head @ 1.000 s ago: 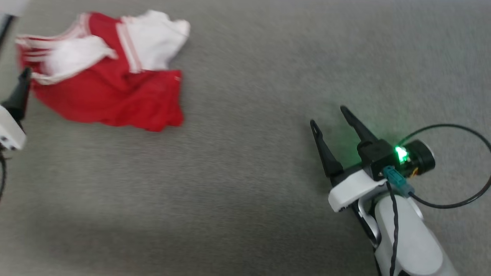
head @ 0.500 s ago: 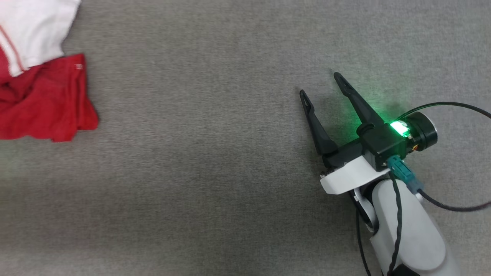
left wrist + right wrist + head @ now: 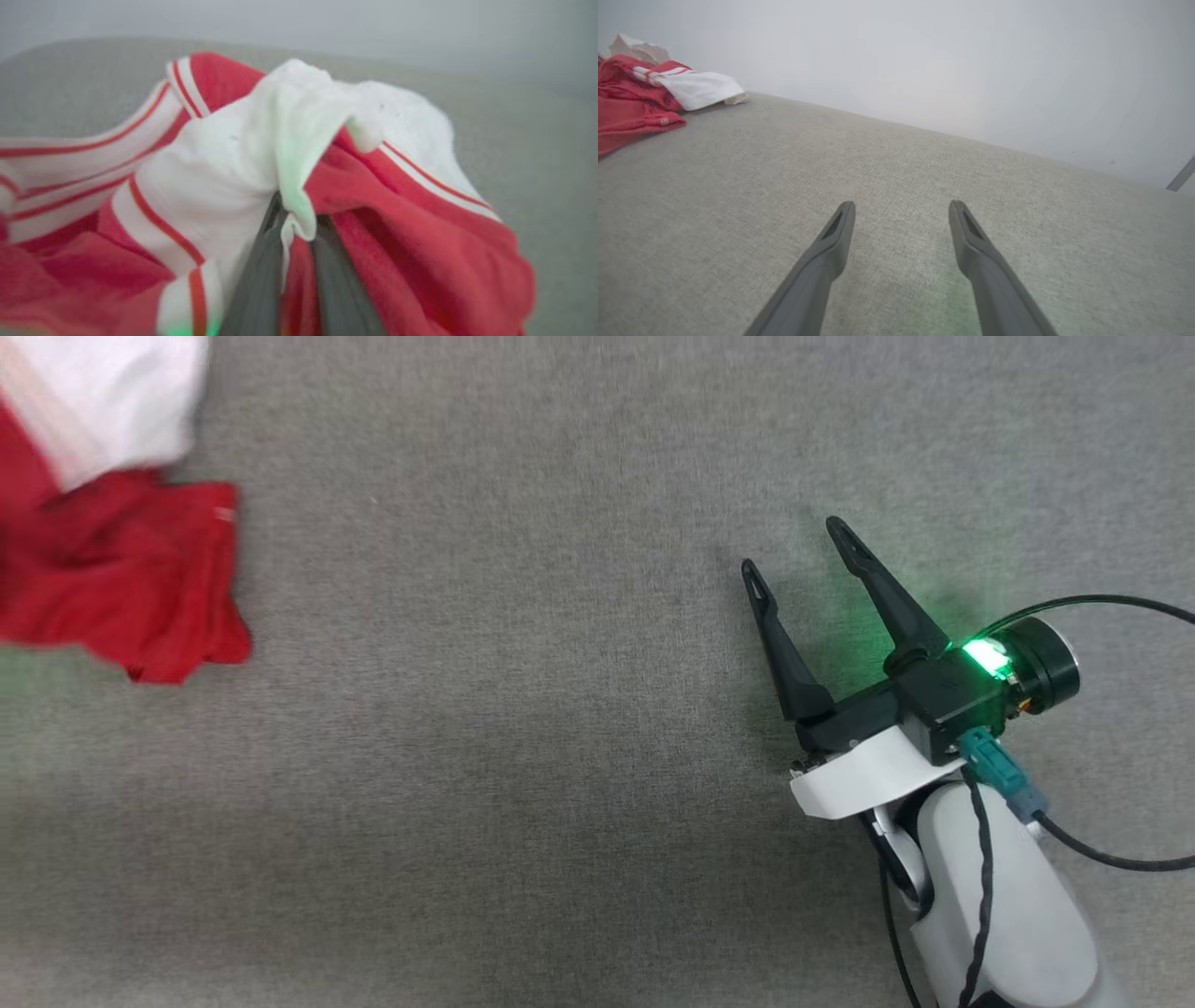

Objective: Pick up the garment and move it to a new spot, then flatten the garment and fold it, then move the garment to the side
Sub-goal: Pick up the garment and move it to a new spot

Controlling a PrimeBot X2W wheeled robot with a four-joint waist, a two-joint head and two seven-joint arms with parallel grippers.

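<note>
Here we go, right at the start of the job: the left gripper point(image 3: 299, 218) is pinched together on a white fold of the garment point(image 3: 219, 158), with the cloth bunched up between and around its 2 dark fingers. The shirt is a crumpled red-and-white heap, striped trim twisted every which way, sitting at the far left of the grey fabric surface point(image 3: 523, 737). From the right wrist view most of it looks to be lying on that surface, so I would call this the grab and not yet the lift. Over on the other side, the right gripper point(image 3: 794, 547) hangs with its fingers spread wide apart over bare grey, well apart from the shirt and holding nothing. By my reckoning, stage 1 is only half begun: the grip is on, but the carry to a new spot is not done. Flattening, folding and moving it aside are all left to do.
</note>
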